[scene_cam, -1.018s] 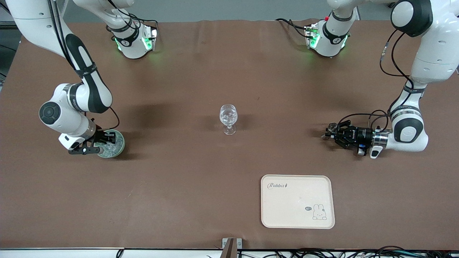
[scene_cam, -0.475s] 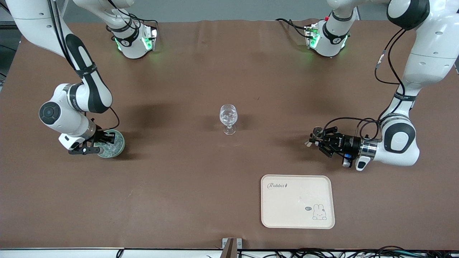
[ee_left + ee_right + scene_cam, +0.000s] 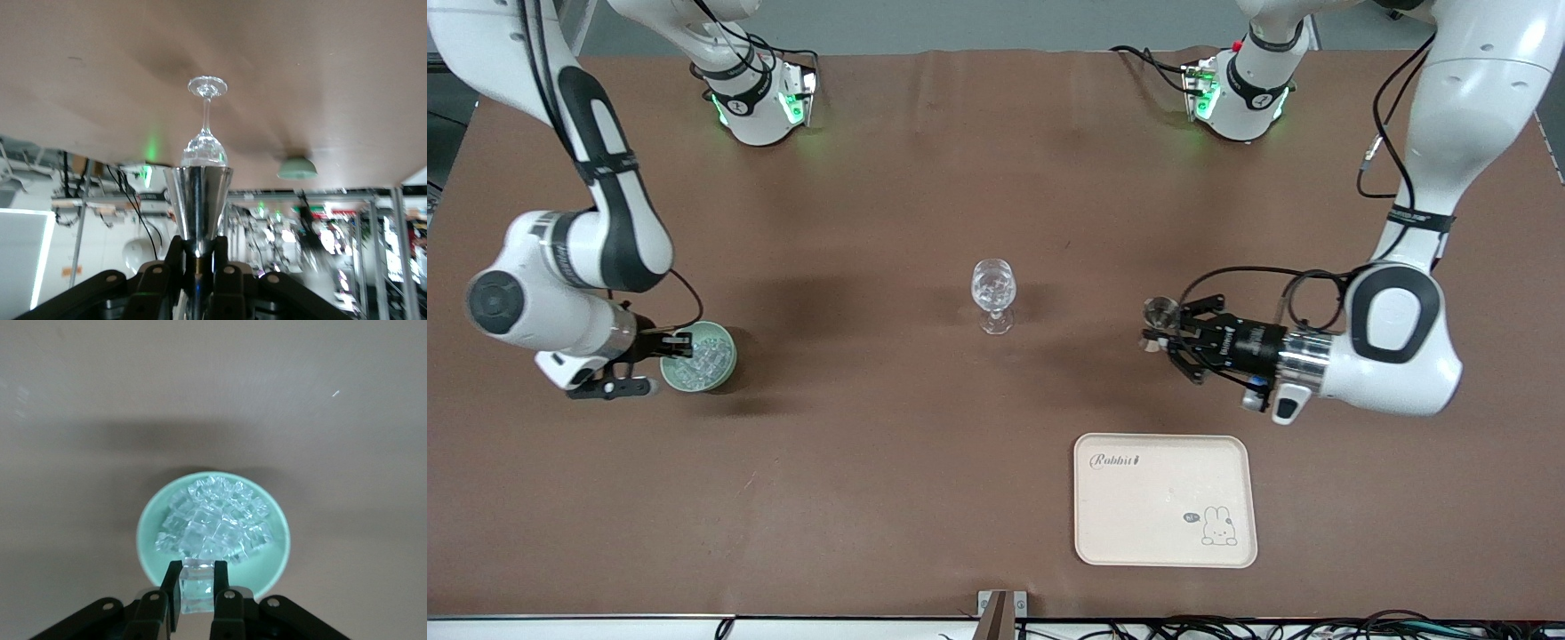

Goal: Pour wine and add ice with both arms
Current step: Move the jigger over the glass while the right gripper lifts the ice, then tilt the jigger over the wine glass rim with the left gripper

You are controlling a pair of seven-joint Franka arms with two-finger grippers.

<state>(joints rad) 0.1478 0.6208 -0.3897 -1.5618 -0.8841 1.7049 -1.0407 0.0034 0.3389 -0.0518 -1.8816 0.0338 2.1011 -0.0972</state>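
Note:
A clear stemmed glass (image 3: 993, 289) stands mid-table. My left gripper (image 3: 1172, 336) is shut on the stem of a shiny metal cone-shaped cup (image 3: 1158, 314) and holds it level above the table, on the left arm's side of the glass. In the left wrist view the cup (image 3: 199, 200) sits between the jaws of the gripper (image 3: 199, 252), with the glass (image 3: 205, 140) straight ahead of it. My right gripper (image 3: 679, 348) is over the rim of a pale green bowl (image 3: 726, 373), shut on one ice cube (image 3: 197, 588). More ice (image 3: 217, 520) fills the bowl (image 3: 280, 540).
A cream tray (image 3: 1165, 533) with a rabbit print lies nearer the front camera than the left gripper. The brown mat covers the table. The green bowl also shows far off in the left wrist view (image 3: 297, 167).
My left gripper has carried the metal cup toward the glass. My right arm has risen over the bowl's rim, with an ice cube in the jaws.

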